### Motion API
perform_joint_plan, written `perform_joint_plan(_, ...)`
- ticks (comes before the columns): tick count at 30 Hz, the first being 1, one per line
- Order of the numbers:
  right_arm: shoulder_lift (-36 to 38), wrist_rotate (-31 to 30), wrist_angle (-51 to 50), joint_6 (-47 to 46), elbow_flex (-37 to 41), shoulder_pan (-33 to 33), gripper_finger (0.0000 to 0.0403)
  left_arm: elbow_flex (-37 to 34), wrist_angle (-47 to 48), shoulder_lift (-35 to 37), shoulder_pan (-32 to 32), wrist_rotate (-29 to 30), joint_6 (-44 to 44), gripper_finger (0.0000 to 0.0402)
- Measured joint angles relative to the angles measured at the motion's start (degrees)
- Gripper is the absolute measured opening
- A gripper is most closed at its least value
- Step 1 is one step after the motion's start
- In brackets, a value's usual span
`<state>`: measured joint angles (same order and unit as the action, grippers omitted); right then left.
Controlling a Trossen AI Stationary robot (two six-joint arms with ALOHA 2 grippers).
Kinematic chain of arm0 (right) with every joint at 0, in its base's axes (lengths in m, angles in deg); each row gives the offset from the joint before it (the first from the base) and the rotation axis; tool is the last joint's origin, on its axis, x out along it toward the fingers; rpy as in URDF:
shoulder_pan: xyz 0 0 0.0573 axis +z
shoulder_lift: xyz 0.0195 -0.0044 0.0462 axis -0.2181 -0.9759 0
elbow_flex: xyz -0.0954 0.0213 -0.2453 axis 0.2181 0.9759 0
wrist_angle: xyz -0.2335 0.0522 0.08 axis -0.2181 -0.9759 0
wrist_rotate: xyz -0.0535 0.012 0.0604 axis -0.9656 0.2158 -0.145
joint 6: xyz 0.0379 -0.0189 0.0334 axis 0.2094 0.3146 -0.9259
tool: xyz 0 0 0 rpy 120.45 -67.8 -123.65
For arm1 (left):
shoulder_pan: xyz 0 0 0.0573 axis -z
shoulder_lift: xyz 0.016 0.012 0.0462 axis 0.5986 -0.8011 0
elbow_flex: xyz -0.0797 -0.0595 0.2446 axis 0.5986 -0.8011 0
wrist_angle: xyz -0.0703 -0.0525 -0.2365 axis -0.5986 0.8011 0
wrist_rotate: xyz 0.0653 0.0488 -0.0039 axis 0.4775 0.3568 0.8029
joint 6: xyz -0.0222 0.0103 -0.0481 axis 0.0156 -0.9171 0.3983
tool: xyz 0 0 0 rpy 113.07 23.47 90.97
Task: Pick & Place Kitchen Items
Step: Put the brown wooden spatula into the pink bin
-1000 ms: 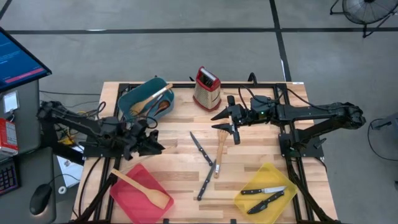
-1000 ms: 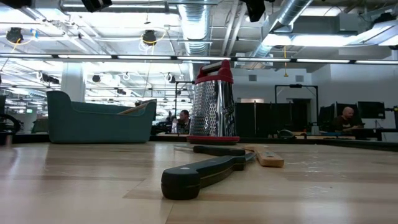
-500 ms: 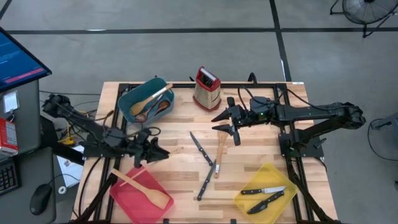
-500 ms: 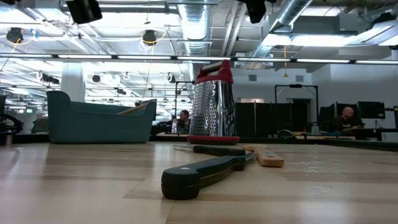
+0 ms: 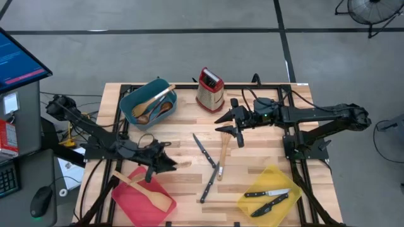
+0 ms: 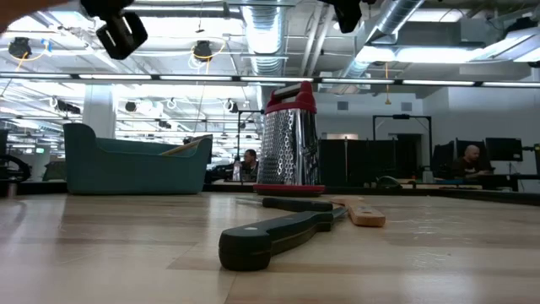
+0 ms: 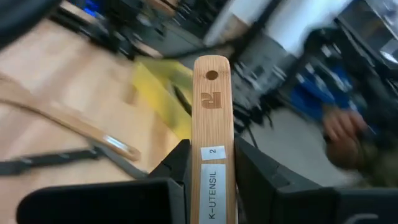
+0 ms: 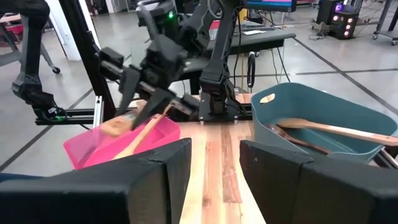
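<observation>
Wooden handle (image 7: pixel 212 143), light-coloured with a hole near its end and a small label, sits pinched between the fingers (image 7: pixel 258 177) of the left gripper (image 5: pixel 165 163), which holds it above the table (image 5: pixel 183 180). Just below and to that gripper's outer side lies the red bin (image 5: pixel 136 202), with a wooden spatula (image 5: pixel 144 190) resting in it. Ahead of the gripper, out on the bare boards, two dark-handled knives (image 5: pixel 203 151) lie crossed, and a slotted wooden spatula (image 5: pixel 223 149) lies beside them. Past these sits the yellow bin (image 5: pixel 252 198) with two more knives (image 5: pixel 270 198) inside.

Further off, the right gripper (image 5: pixel 230 122) hovers over the head of the slotted spatula, its fingers (image 8: pixel 155 180) spread apart with nothing between them. Beside it stands the grater (image 5: pixel 209 90), upright. At the far corner behind the left arm, the teal bin (image 5: pixel 129 101) holds wooden spoons (image 5: pixel 151 104). In the low view, a knife (image 6: pixel 274 236) lies nearest, with the grater behind it.
</observation>
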<state>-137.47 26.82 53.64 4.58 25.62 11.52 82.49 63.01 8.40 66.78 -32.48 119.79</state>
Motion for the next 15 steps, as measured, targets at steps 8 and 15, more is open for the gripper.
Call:
perform_joint_plan(8, 0.00, 0.00, -0.57, -0.23, 0.01, -0.02, 0.0147, 0.00, 0.04, -2.46, 4.20, -8.61, 1.50, 0.0067)
perform_joint_plan(15, 0.00, 0.00, -0.55, -0.23, 0.00, 0.00, 0.0147, 0.00, 0.11, -3.34, 8.10, -8.53, 4.58, 0.0068)
